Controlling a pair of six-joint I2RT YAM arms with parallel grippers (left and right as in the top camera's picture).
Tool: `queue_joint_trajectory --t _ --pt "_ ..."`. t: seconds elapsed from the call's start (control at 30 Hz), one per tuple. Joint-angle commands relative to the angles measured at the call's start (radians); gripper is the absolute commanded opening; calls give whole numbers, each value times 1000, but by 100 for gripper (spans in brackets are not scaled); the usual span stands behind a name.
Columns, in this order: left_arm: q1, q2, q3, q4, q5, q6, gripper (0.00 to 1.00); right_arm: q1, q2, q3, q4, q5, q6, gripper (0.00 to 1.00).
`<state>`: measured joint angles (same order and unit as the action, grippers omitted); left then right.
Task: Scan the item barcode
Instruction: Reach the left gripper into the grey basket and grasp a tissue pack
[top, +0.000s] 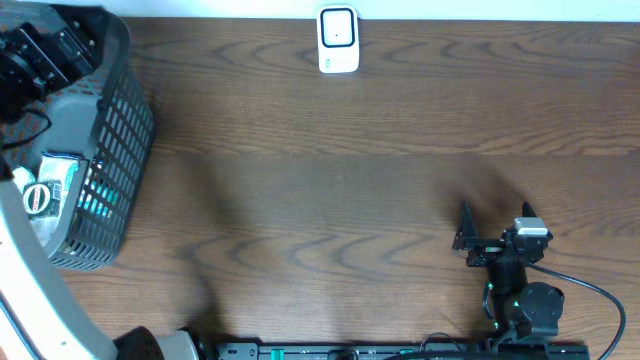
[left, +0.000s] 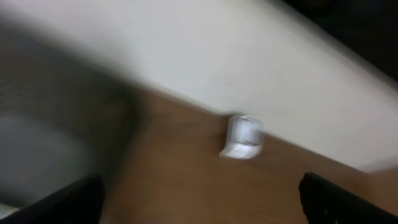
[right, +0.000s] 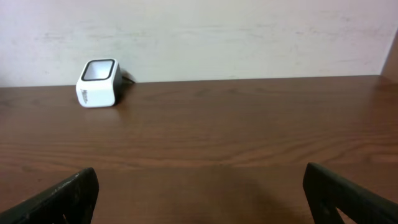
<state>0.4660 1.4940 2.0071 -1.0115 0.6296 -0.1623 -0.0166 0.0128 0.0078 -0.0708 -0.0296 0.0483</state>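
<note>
The white barcode scanner (top: 338, 40) stands at the table's far edge; it also shows in the left wrist view as a blurred scanner (left: 242, 137) and in the right wrist view as the scanner (right: 98, 83) by the wall. Items lie in the grey mesh basket (top: 125, 130) at the left, among them a white and teal packet (top: 62, 172) and a round dark-green-and-white lid (top: 37, 198). My left gripper (top: 62, 50) hangs over the basket's far end, open and empty (left: 199, 202). My right gripper (top: 495, 215) rests open at the near right, with only bare wood between its fingers (right: 199, 196).
The wooden table (top: 330, 170) stretches between basket and right arm. A white wall (right: 217, 31) runs behind the scanner. The right arm's cable (top: 600, 295) loops at the near right edge. The left arm's white link (top: 30, 270) passes beside the basket.
</note>
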Motion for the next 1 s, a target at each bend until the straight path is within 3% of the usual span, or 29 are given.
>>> queue_joint_trajectory --t 0.0,0.07,0.17,0.5,0.7,0.97 --pt "7 35 17 -53 -569 -11 98 -4 -5 -2 -4 1 3 99" --pt "7 40 14 -58 -785 -11 98 -4 -5 -2 -4 1 3 99" --pt "8 40 13 -66 -948 -11 98 -4 -5 -2 -4 1 3 99" --pt "57 66 -129 -110 -917 -154 98 -4 -5 -2 -4 1 2 99" --pt "104 102 -229 -113 -783 -141 97 -4 -5 -2 -4 1 3 99" --pt "166 245 -256 -188 -668 -23 97 -4 -5 -2 -4 1 3 99"
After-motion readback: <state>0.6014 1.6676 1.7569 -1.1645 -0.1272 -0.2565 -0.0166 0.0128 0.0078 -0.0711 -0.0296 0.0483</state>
